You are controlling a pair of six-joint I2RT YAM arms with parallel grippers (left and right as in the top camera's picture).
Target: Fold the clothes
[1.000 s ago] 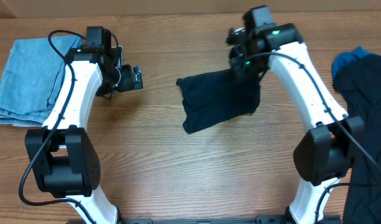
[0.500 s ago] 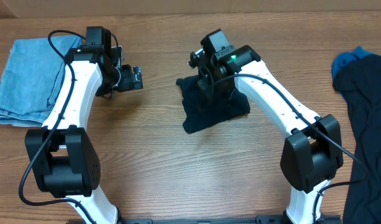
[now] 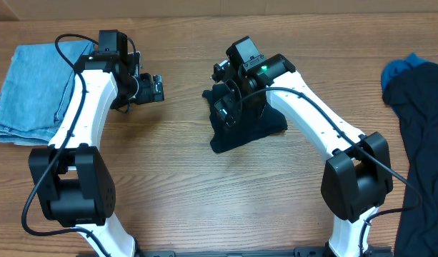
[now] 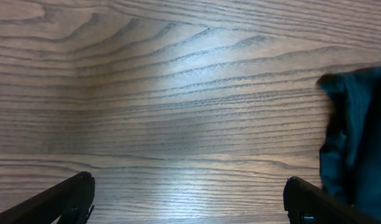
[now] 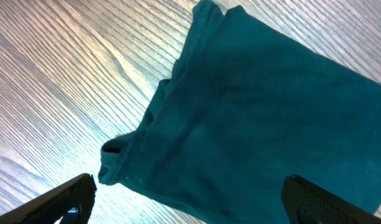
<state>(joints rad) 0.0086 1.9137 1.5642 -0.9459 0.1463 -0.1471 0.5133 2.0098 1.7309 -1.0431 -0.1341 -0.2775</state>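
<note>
The dark clothes [image 3: 258,127] are lying in the middle of the frame, the right gripper [image 3: 227,113] is hanging over them with jaws spread wide, and the left gripper [image 3: 160,88] at upper left is gaping wide too.

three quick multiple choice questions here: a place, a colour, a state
1. Where is the light blue denim garment? A far left of the table B centre C far right
2. Colour of the folded garment under the right claw? A dark navy B red C white
3. The right claw is A shut on cloth B open C out of view
A, it lies at the left edge; A, the cloth looks near-black blue; B, its fingers stand wide apart.
</note>
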